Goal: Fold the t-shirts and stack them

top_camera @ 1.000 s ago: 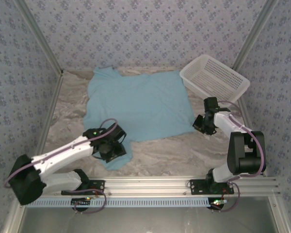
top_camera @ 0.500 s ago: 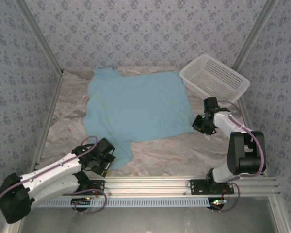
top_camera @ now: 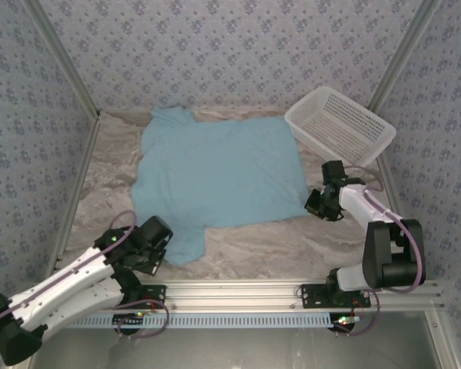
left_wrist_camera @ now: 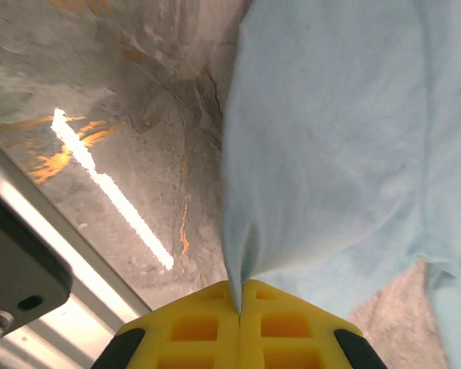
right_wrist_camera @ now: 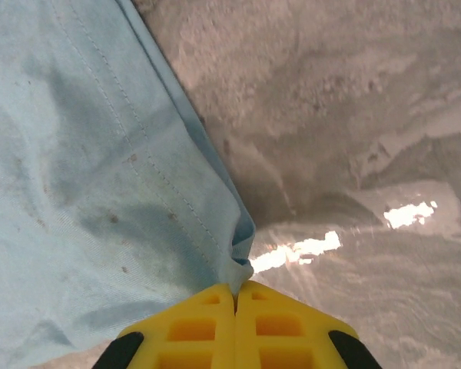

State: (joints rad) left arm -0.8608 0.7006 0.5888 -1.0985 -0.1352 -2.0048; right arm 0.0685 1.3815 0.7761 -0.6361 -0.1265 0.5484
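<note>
T-shirt: one light blue t-shirt (top_camera: 219, 173) lies spread flat across the middle and far part of the bench (top_camera: 276, 242), plain side up, with a sleeve trailing toward the near-left edge.
Left gripper: the left gripper (left_wrist_camera: 239, 300) has its jaws clenched on a thin fold at the edge of that near-left sleeve.
Right gripper: the right gripper (right_wrist_camera: 236, 296) has its jaws clenched on the stitched hem corner at the shirt's near-right.
Basket: a white mesh basket (top_camera: 339, 123) sits tilted at the far right, just beside the shirt's far corner.
Risk, slip: both grasps take very little cloth, so a quick lift would likely pull it free.
Risk, skew: if the two arms move unevenly, the fold will probably wrinkle or land crooked.
Risk, snag: a wide swing on the right could catch the basket.
Count: one t-shirt, one basket, two grippers.
</note>
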